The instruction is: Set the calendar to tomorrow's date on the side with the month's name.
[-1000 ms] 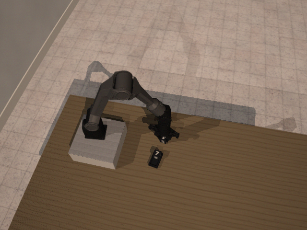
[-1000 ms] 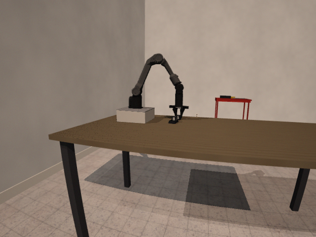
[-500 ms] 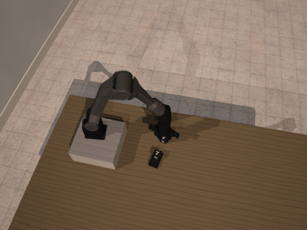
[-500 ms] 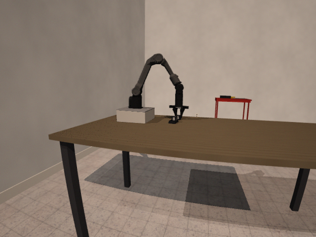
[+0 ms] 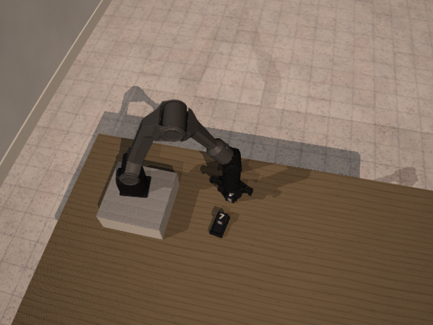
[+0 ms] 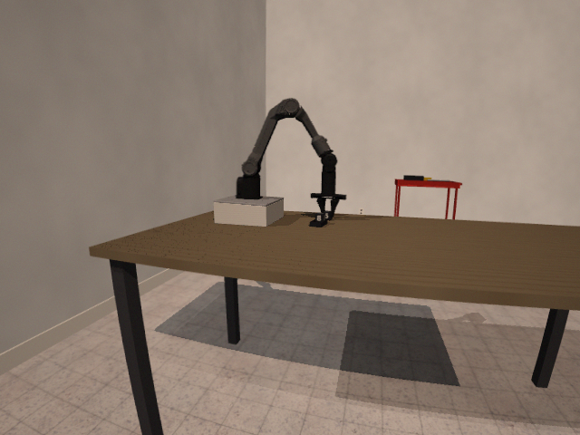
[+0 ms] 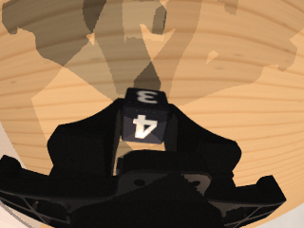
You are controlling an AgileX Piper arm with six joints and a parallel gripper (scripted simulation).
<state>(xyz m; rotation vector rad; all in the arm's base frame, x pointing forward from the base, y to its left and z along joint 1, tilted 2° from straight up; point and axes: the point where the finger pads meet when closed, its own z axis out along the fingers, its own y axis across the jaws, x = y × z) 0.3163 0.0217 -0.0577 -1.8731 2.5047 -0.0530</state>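
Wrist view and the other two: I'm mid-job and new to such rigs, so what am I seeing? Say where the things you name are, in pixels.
The machine is one jointed arm (image 5: pixel 174 113) (image 6: pixel 291 107) on a pale block (image 5: pixel 136 210) (image 6: pixel 238 213). The top view looks down, the exterior view looks across the table (image 5: pixel 279 262) (image 6: pixel 374 262) (image 7: pixel 247 123), and the wrist view looks along the gripper (image 5: pixel 231 198) (image 6: pixel 327 217) (image 7: pixel 143 111). Its fingers hold a numbered cube (image 5: pixel 230 196) (image 6: pixel 326 216) (image 7: pixel 143 125). Nearby, the black tray (image 5: pixel 215 233) (image 6: pixel 316 225) carries another cube (image 5: pixel 221 217) (image 6: pixel 319 217).

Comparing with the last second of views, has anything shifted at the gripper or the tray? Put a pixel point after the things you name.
No visible shift: the gripper (image 5: pixel 231 196) (image 6: pixel 327 216) (image 7: pixel 143 111) stays closed on its cube (image 5: pixel 230 197) (image 6: pixel 326 216) (image 7: pixel 138 127), beside the tray (image 5: pixel 217 229) (image 6: pixel 316 225). The tray and its other cube (image 5: pixel 221 217) (image 6: pixel 319 217) stayed put. Nothing visibly let go.
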